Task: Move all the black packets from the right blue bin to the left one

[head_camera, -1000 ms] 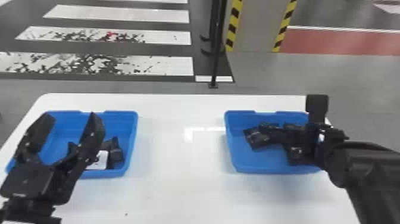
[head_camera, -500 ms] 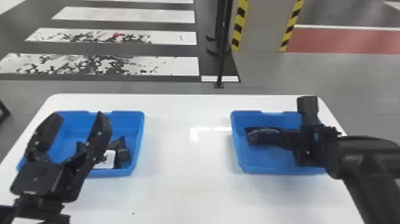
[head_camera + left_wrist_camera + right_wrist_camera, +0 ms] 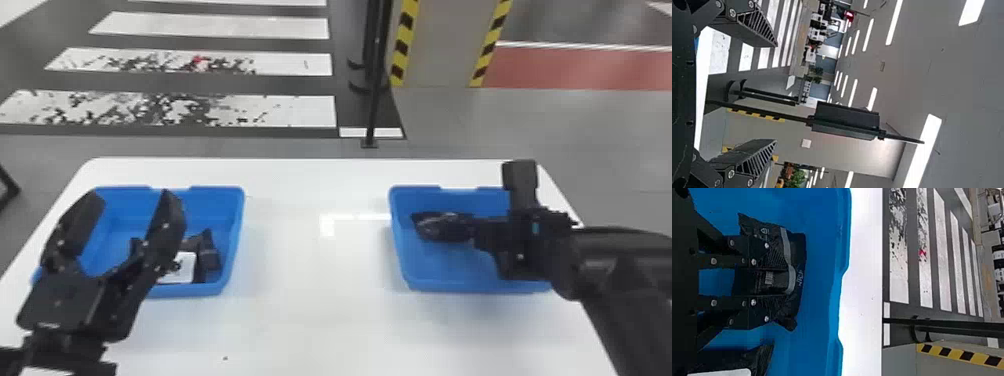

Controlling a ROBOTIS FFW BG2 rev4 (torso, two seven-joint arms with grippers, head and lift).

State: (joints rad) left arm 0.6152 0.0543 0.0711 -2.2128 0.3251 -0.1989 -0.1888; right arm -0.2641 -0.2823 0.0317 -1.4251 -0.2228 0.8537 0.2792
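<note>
A: How far is the work, please?
B: I judge it is partly done. In the left blue bin (image 3: 234, 240) there are some dark packets (image 3: 209, 254), one lying by a white patch (image 3: 184, 267). I cannot count them exactly, because the left gripper (image 3: 131, 196) covers part of the view. Its fingers stand wide apart, with nothing between them.
A: And what is left to move?
B: In the right blue bin (image 3: 400, 250) I see at least two. The right gripper (image 3: 774, 282) has its fingers pressed on a black packet (image 3: 768, 279), which is inside this bin. Near it lies another packet (image 3: 760, 358), with a white label (image 3: 723, 372).
A: So the task is not finished?
B: No. The gripped packet should probably be lifted and carried to the left bin, and after it the other one. Whether more are hidden under the arm, I cannot tell.
</note>
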